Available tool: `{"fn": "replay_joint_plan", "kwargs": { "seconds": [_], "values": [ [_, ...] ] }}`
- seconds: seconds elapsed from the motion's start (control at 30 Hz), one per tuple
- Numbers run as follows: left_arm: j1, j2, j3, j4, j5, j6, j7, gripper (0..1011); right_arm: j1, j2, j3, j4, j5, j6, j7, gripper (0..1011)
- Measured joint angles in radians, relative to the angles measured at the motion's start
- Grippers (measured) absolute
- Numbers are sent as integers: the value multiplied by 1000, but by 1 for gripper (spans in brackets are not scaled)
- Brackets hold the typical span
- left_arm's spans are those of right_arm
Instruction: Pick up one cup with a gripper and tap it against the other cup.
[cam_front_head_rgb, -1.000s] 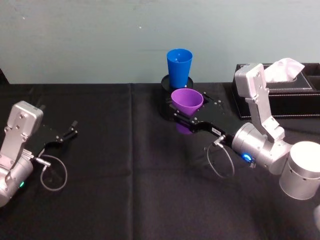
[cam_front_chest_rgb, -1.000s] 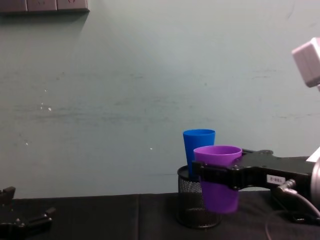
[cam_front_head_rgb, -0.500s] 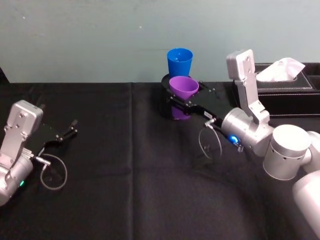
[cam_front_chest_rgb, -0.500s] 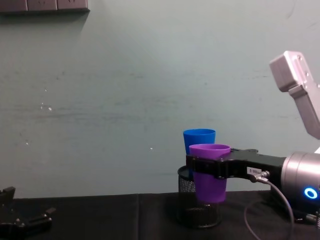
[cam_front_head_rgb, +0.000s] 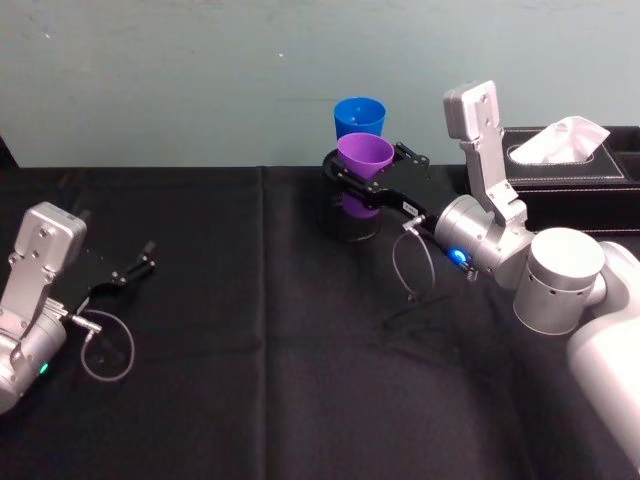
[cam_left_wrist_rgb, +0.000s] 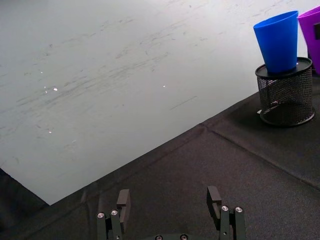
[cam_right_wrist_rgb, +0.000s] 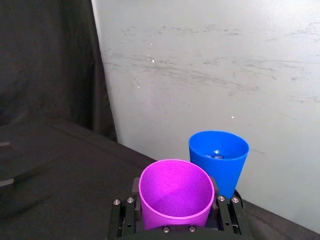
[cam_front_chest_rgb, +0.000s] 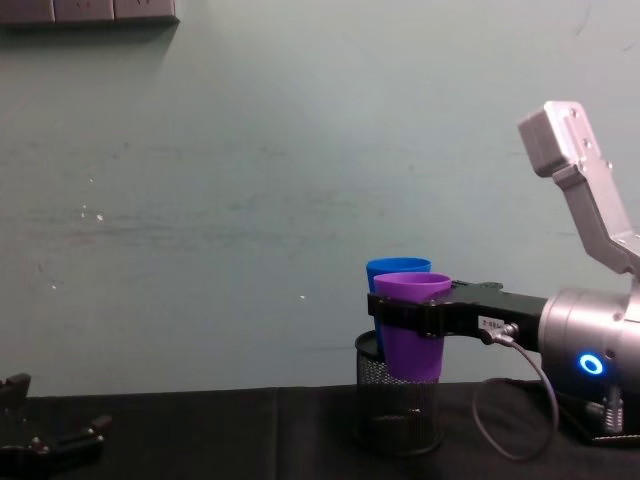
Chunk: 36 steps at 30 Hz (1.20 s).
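The purple cup (cam_front_head_rgb: 364, 156) hangs upright in the air with my right gripper (cam_front_head_rgb: 368, 176) shut on it, one black finger on each side of its wall. It is held just in front of the blue cup (cam_front_head_rgb: 360, 116), which stands on top of a black wire-mesh pen holder (cam_front_head_rgb: 350, 222). In the chest view the purple cup (cam_front_chest_rgb: 409, 335) overlaps the blue cup (cam_front_chest_rgb: 397, 267); I cannot tell whether they touch. From the right wrist the purple cup (cam_right_wrist_rgb: 176, 192) sits close before the blue cup (cam_right_wrist_rgb: 218, 160). My left gripper (cam_front_head_rgb: 128, 270) rests open at the table's left.
A black tissue box (cam_front_head_rgb: 590, 180) with a white tissue stands at the back right, just behind my right arm. The table is covered in black cloth (cam_front_head_rgb: 260, 350). A pale green wall runs close behind the cups.
My right gripper has carried the purple cup farther back and a little higher, from in front of the pen holder to right by the blue cup. The left arm has not moved.
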Motion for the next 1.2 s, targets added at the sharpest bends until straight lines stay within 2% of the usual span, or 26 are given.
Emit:
{"fn": "replay_joint_plan", "kwargs": {
  "seconds": [0.6,1.2],
  "values": [
    [0,0,0,0,0,0,0,1000,90,-53,9,149,-25,-44,9,741],
    [0,0,0,0,0,0,0,1000,122,-75,31,196,-34,-61,12,741]
  ]
}}
